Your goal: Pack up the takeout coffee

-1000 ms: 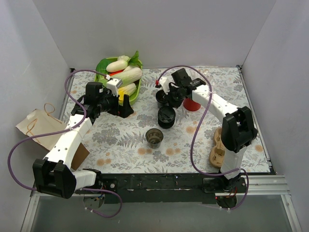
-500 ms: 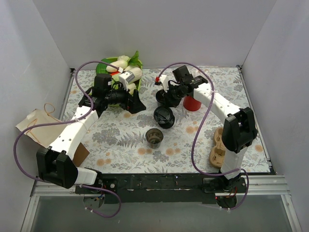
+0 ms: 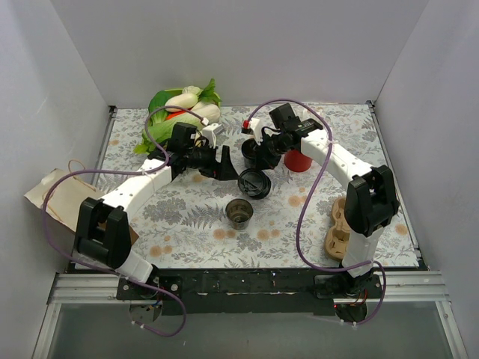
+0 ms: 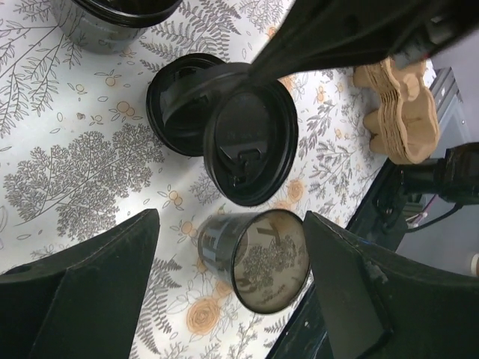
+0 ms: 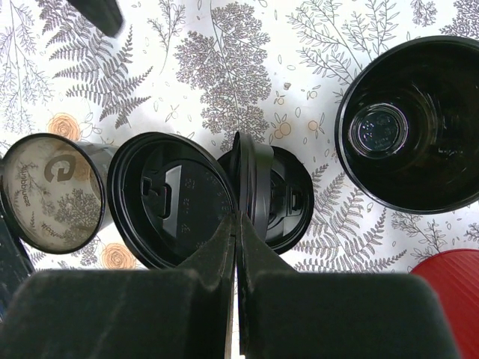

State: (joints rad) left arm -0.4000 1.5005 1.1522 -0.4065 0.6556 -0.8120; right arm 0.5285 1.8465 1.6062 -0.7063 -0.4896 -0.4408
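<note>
The takeout coffee cup (image 3: 239, 213) stands mid-table, small and black, with its top open and no lid on it. It also shows in the left wrist view (image 4: 258, 258) and the right wrist view (image 5: 52, 191). My right gripper (image 3: 258, 161) is shut on the rim of a round black sip lid (image 3: 253, 183), just behind the cup. In the right wrist view the gripper (image 5: 238, 221) pinches the lid (image 5: 172, 198), and another black lid (image 5: 288, 194) lies beside it. My left gripper (image 3: 222, 164) is open and empty just left of the lids; in its own view (image 4: 230, 217) the cup lies beyond its jaws.
A black round container (image 3: 251, 148) and the red cup (image 3: 298, 159) stand behind the lids. A green tray of vegetables (image 3: 179, 108) is at the back left. The tan pulp carrier (image 3: 338, 228) lies at the right front. A paper bag (image 3: 60, 198) lies off the left edge.
My left arm has swung from the vegetable tray rightward to the middle, beside the lids, with its jaws open. My right gripper has held the lid nearly still.
</note>
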